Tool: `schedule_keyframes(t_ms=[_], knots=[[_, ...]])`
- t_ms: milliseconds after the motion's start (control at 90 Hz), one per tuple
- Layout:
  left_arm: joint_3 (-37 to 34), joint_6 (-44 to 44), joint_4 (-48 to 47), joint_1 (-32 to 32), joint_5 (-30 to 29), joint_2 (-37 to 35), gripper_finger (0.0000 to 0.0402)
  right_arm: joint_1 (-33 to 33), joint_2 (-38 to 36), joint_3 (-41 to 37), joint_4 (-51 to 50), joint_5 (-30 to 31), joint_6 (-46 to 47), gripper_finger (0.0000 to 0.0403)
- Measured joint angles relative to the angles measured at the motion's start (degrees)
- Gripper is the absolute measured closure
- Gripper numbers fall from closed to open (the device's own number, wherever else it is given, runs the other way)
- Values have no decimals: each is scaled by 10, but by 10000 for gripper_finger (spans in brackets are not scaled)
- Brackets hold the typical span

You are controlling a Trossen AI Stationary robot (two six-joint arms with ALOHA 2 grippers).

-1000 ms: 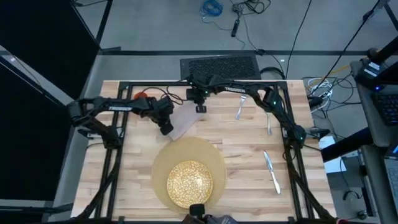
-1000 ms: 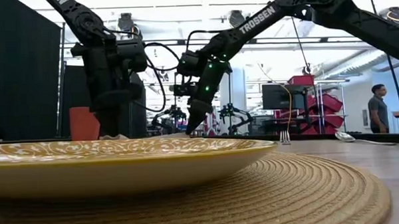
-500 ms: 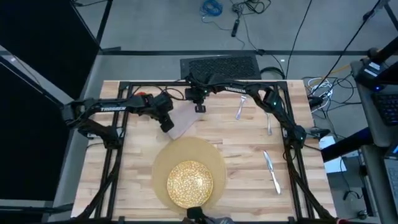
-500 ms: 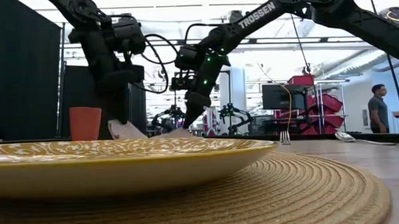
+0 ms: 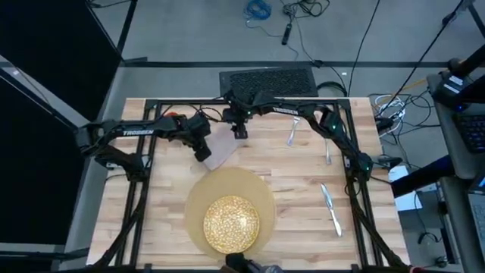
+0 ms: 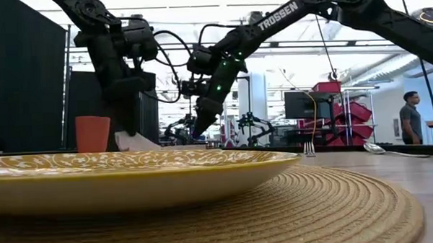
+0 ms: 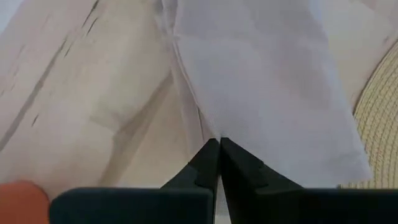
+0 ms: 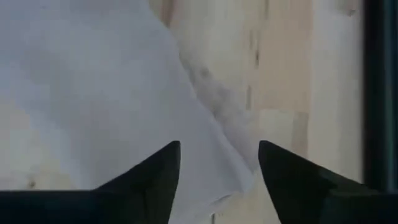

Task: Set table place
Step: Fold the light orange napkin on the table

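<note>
The pinkish-grey napkin (image 5: pixel 220 149) lies on the table (image 5: pixel 303 189) beyond the tan mat (image 5: pixel 198 199), which carries the gold-speckled plate (image 5: pixel 231 224). My left gripper (image 5: pixel 203 152) is shut on the napkin's left edge. My right gripper (image 5: pixel 239 131) stands open just above the napkin's far right corner (image 8: pixel 231 180), its fingers on either side of that corner without touching it. The orange cup (image 5: pixel 173 117) stands behind the left arm. My left gripper pinches the napkin's left edge (image 7: pixel 210 133) between its two shut fingers, coming from above at a slant from the table's left. The held edge (image 6: pixel 136 141) is raised a little off the table. The rest of the cloth lies flat and slack.
A fork (image 5: pixel 292 132) and a spoon (image 5: pixel 327 154) lie at the far right, a knife (image 5: pixel 331 209) right of the mat. The black rail frame (image 5: pixel 356 163) runs along the table's sides. A person (image 6: pixel 411 118) stands in the room far behind.
My right gripper has opened, let go of the napkin's far right corner and risen a little. My left gripper, still shut, has lifted the napkin's left edge slightly off the table and drawn back from in front of the cup.
</note>
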Motion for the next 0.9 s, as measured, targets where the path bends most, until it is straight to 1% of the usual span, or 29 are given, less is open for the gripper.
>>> schedule_keyframes(t_ms=[167,256,333,456,578,756,822,900], knots=[[0,4,0,0,0,0,401,0,13,-1,7,1,-1,193],[0,5,0,0,0,0,401,0,15,-1,7,18,0,193],[0,5,0,0,0,0,401,0,15,-1,12,20,0,193],[0,4,-2,0,0,0,401,-4,19,0,5,14,0,204],[0,4,-3,0,0,0,401,-4,31,-1,2,26,0,219],[0,5,-2,0,0,0,401,-4,32,-1,8,38,-5,256],[0,5,-2,0,0,0,401,-4,32,-1,14,46,-15,282],[0,5,-2,0,0,0,401,-4,32,-1,23,59,-22,326]])
